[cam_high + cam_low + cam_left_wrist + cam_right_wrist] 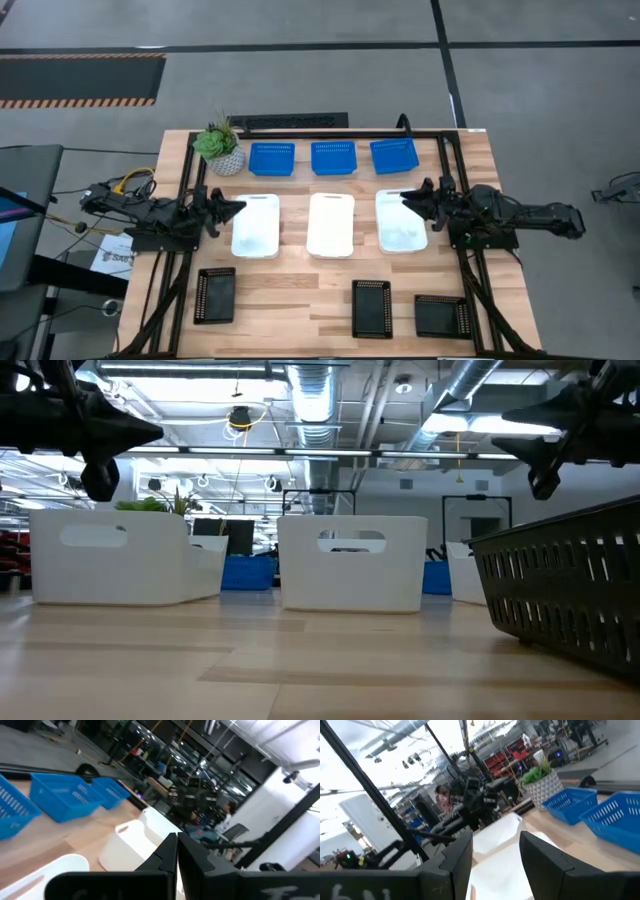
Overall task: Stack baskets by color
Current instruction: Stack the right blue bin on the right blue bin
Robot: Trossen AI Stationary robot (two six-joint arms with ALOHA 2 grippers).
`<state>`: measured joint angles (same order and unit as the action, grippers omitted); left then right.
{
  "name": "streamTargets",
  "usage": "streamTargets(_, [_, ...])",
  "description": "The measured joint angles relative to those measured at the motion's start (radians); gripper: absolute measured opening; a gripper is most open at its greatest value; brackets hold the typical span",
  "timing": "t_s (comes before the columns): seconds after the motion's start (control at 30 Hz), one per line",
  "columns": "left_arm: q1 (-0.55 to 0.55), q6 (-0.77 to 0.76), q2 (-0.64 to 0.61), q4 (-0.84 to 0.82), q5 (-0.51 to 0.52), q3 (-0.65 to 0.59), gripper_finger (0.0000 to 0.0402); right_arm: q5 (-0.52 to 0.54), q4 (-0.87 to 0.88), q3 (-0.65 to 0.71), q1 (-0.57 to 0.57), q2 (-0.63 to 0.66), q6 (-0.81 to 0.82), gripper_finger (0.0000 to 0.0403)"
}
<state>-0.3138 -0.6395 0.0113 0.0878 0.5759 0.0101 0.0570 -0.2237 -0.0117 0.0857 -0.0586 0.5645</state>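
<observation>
Three blue baskets (272,158) (333,157) (394,155) stand in a row along the far side. Three white baskets (256,225) (330,224) (400,221) stand in the middle row. Three black baskets (215,296) (372,307) (442,315) rest near the front edge. All rest on their bottoms, apart from one another. My left gripper (238,207) (176,852) hangs shut above the left white basket's left rim. My right gripper (408,200) (495,852) hangs open above the right white basket's right rim. Both point level toward the table's middle, with nothing between their fingers.
A small green potted plant (220,148) stands at the far left corner beside the blue row. Dark frame rails (450,160) run along the table's sides and far edge. Bare wood (300,275) lies between the white and black rows.
</observation>
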Motion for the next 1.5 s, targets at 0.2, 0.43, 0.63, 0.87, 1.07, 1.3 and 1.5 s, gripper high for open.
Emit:
streamTargets(0.2, [0.000,-0.040,0.000,0.011,0.089,0.000,0.0000,0.002,-0.021,-0.001,0.025,0.000,-0.012,0.0189])
streamTargets(0.43, [0.000,-0.009,0.000,-0.002,0.240,0.000,0.0000,0.003,-0.020,-0.001,0.028,0.000,-0.012,0.0188])
streamTargets(0.63, [0.000,-0.072,0.000,0.007,0.247,0.000,0.0000,0.043,-0.021,-0.007,0.029,0.000,0.035,0.0178])
streamTargets(0.87, [0.000,-0.048,0.001,0.065,0.206,0.038,0.0013,0.119,-0.012,-0.112,0.029,-0.042,-0.028,0.0160])
streamTargets(1.07, [0.000,0.140,0.008,0.106,0.188,0.123,0.0076,0.232,0.123,-0.293,0.028,-0.186,-0.116,0.0162])
streamTargets(1.3, [0.000,0.213,0.010,0.092,0.159,0.172,0.0172,0.328,0.325,-0.519,0.029,-0.439,-0.156,0.0197])
streamTargets(1.5, [0.000,0.133,0.024,-0.038,0.122,0.226,0.0200,0.346,0.534,-0.721,0.072,-0.678,-0.134,0.0244])
